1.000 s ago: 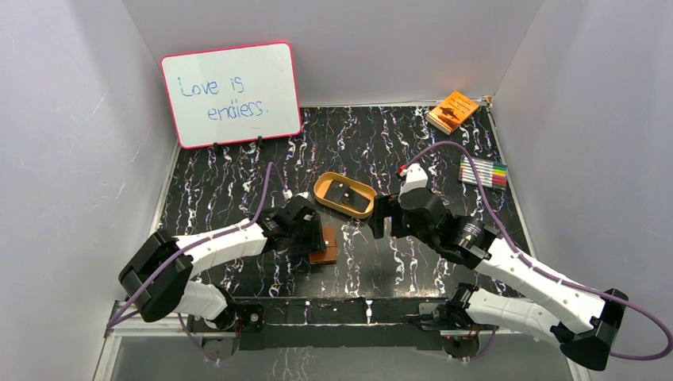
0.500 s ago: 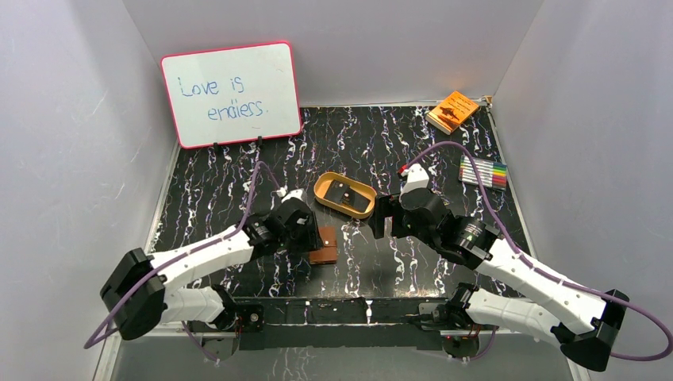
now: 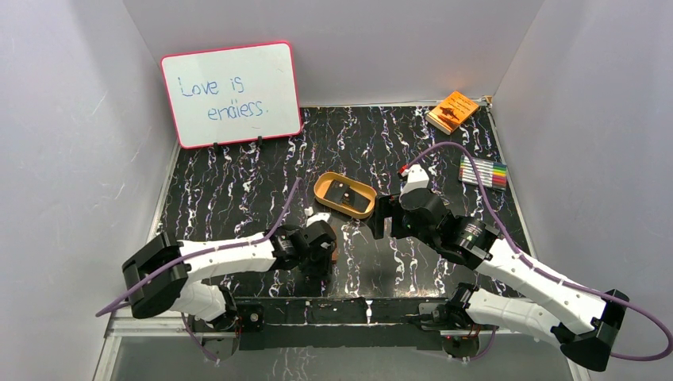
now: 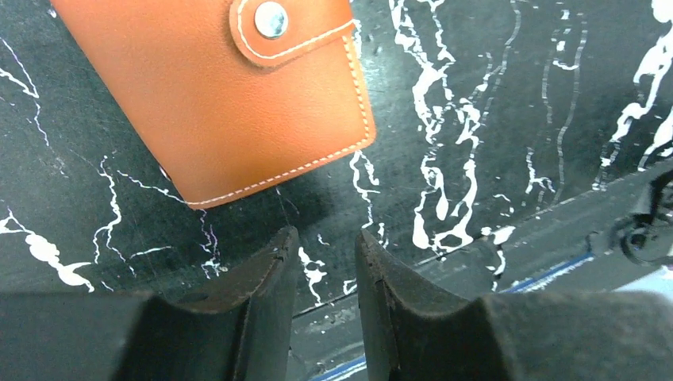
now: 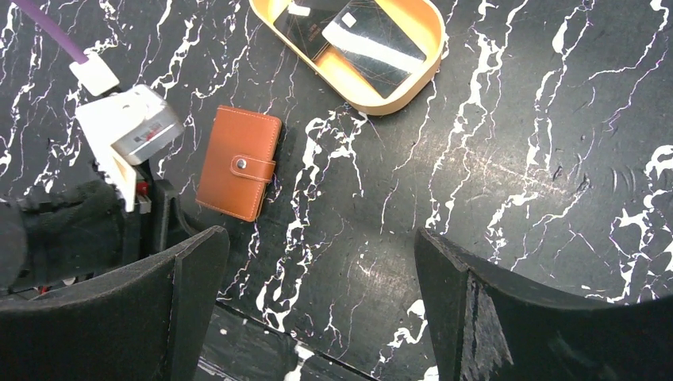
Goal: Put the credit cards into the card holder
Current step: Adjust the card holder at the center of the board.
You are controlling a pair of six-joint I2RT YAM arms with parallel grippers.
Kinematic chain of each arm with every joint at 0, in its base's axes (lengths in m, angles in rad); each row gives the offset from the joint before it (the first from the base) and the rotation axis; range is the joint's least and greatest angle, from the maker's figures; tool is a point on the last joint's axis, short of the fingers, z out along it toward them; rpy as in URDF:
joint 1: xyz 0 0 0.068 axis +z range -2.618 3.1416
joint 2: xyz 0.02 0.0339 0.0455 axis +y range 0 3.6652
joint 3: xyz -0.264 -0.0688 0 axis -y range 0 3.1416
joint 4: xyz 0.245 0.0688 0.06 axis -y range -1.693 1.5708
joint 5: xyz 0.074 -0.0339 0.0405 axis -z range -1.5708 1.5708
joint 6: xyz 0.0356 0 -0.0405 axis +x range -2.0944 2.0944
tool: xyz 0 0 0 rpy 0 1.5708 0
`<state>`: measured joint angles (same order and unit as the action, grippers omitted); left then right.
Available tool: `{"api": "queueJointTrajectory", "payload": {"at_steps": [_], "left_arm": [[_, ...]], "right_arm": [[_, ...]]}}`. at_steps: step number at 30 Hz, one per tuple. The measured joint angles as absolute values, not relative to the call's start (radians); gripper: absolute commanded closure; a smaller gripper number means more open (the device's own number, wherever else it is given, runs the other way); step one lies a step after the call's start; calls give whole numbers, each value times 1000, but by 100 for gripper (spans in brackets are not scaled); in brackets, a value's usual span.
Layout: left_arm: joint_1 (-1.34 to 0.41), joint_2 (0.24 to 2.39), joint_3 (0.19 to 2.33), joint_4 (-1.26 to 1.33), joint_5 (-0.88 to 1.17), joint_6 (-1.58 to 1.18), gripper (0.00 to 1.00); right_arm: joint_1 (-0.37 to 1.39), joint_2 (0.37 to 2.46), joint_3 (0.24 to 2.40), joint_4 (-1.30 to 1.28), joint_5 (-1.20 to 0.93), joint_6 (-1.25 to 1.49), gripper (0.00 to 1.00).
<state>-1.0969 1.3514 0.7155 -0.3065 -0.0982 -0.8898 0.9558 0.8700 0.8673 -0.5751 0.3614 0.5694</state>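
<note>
Lying closed with its snap strap fastened, card holder (image 5: 238, 163) — flat on the black marbled table (image 5: 516, 198), just beyond the fingertips of the left gripper (image 4: 325, 238), whose jaws stand narrowly apart with nothing between them. Credit cards (image 5: 373, 40) — together inside the tan oval tray (image 5: 397, 97), apart from the holder. Right gripper (image 5: 317, 238): jaws spread wide, empty, poised above the table near holder and tray.
</note>
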Motion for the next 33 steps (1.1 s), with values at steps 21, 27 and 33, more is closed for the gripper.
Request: {"api": "queueJointTrajectory", "payload": {"at_steps": [21, 27, 33], "left_arm": [[-1102, 1470, 748, -293, -284, -954, 71], [-1062, 1486, 758, -282, -321, -943, 71], [-1036, 1523, 786, -260, -331, -915, 70]], "right_arm": [[956, 867, 867, -577, 363, 577, 5], [956, 858, 867, -577, 363, 577, 5], [956, 858, 867, -582, 364, 577, 5]]}}
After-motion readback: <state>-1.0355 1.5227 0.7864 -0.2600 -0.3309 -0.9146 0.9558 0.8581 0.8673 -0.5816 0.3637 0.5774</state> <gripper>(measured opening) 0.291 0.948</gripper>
